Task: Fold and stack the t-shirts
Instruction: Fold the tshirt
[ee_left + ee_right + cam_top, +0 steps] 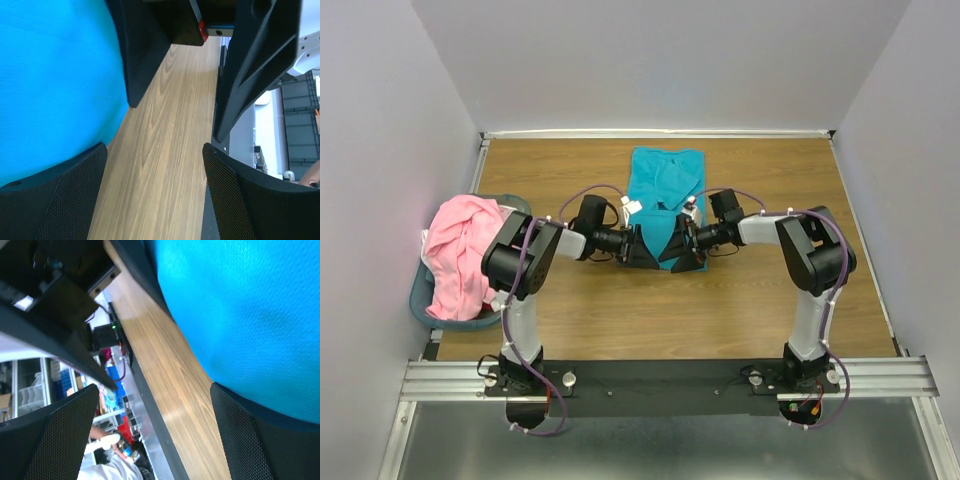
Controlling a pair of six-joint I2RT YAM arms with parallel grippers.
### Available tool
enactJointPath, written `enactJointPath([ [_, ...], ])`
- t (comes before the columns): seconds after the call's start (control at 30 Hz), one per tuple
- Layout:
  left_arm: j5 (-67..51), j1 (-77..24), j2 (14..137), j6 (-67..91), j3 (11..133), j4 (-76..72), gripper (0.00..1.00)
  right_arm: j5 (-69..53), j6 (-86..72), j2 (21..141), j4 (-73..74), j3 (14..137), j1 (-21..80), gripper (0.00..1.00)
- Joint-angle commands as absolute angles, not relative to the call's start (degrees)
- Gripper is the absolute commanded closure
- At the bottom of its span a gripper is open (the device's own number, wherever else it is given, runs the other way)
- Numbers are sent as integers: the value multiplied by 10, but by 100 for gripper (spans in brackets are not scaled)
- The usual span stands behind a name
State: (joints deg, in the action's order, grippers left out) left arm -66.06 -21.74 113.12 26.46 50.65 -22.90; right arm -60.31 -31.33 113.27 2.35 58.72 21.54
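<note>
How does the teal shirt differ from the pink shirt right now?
The teal shirt lies partly folded on the table; the pink shirt is bunched in a heap over the basket. The teal shirt is mid-table, the pink shirt at the left edge. Both are plain, unpatterned.

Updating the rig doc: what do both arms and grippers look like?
The left arm and right arm have white links, bulky black joint housings and purple cables looping alongside. The left gripper and right gripper are all black, with angular triangular bodies and flat fingers with fine mesh-textured pads.
</note>
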Motion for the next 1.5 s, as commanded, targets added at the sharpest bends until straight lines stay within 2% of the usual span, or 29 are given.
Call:
enactJointPath([
  [0.0, -641, -191, 1164, 244, 495, -221, 14, -623, -287, 1159, 5, 560, 190, 0],
  [0.47, -700, -150, 1165, 123, 477, -113, 16, -666, -229, 1132, 19, 503, 144, 1],
  [0.67, -703, -139, 1127, -2, 518, 25, 18, -685, -219, 1086, 52, 514, 139, 2],
  [0.8, -683, -141, 1040, -96, 569, 134, 21, -676, -209, 1016, 83, 561, 139, 5],
  [0.83, -672, -140, 1031, -110, 581, 152, 23, -665, -200, 992, 92, 573, 140, 7],
  [0.9, -644, -141, 1015, -175, 620, 213, 33, -625, -136, 975, 146, 611, 141, 10],
  [1.07, -482, -141, 983, -348, 667, 257, 50, -450, 100, 989, 315, 695, 162, 33],
  [1.13, -429, -145, 972, -400, 668, 266, 55, -397, 137, 984, 323, 700, 175, 40],
  [1.3, -349, -170, 924, -563, 611, 261, 60, -281, 219, 979, 321, 693, 242, 53],
  [1.47, -301, -213, 866, -696, 513, 219, 60, -204, 236, 987, 312, 687, 323, 57],
])
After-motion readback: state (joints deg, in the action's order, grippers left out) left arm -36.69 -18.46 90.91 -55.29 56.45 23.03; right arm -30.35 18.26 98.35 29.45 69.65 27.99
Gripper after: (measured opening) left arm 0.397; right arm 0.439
